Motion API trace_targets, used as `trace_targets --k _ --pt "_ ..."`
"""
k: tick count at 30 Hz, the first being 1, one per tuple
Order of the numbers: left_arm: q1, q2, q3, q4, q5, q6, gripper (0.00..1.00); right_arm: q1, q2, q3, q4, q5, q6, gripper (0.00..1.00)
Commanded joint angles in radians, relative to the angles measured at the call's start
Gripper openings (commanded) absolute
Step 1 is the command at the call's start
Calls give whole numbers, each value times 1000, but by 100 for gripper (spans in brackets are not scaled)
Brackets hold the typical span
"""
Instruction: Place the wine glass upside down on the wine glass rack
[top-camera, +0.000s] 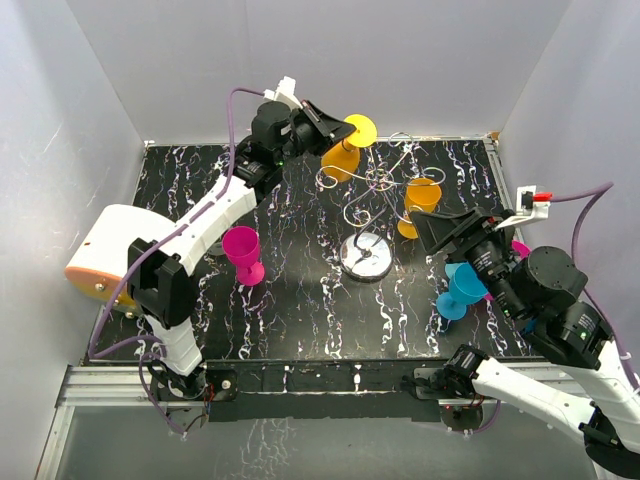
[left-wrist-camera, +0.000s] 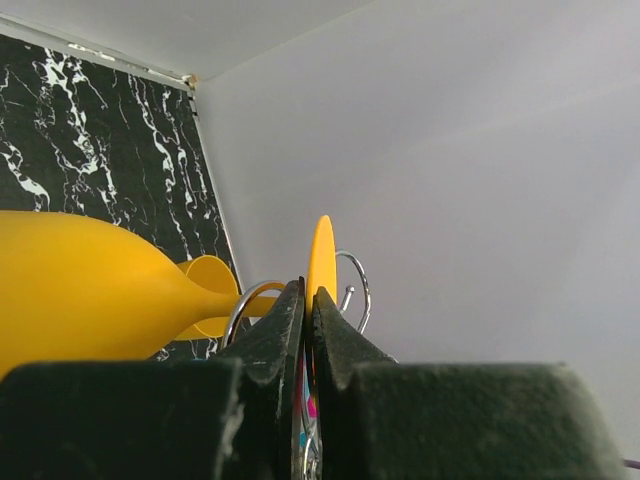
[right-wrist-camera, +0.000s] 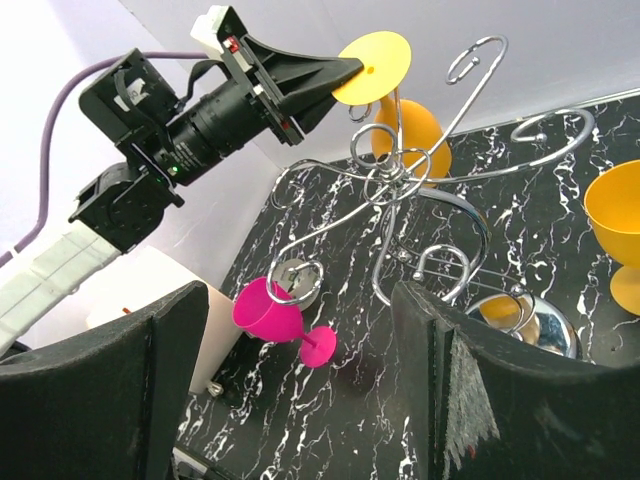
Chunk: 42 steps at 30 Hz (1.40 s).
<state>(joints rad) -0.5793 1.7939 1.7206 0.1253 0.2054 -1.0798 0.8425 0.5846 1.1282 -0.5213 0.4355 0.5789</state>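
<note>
Left pincer (top-camera: 343, 127) pinches the wine glass (top-camera: 341, 160) by its foot, bowl down (ready to slot stem into a loop), at 11 o'clock of the rack (top-camera: 383, 181). Right pincer (top-camera: 425, 230) wide open, empty.

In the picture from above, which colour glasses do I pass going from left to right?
pink glass → yellow glass, held by its foot in the left tool → second yellow glass, standing upright → blue glass
</note>
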Motion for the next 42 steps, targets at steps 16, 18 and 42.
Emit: trace_targets --k 16,18,42 --pt "38 -154 -133 48 59 -14 0 2 6 -24 11 35 18 73" --pt "38 -160 -145 52 69 -17 0 3 7 -26 12 35 18 73" --pt "69 -277 -214 -96 -1 99 47 3 8 -62 -4 108 74 72"
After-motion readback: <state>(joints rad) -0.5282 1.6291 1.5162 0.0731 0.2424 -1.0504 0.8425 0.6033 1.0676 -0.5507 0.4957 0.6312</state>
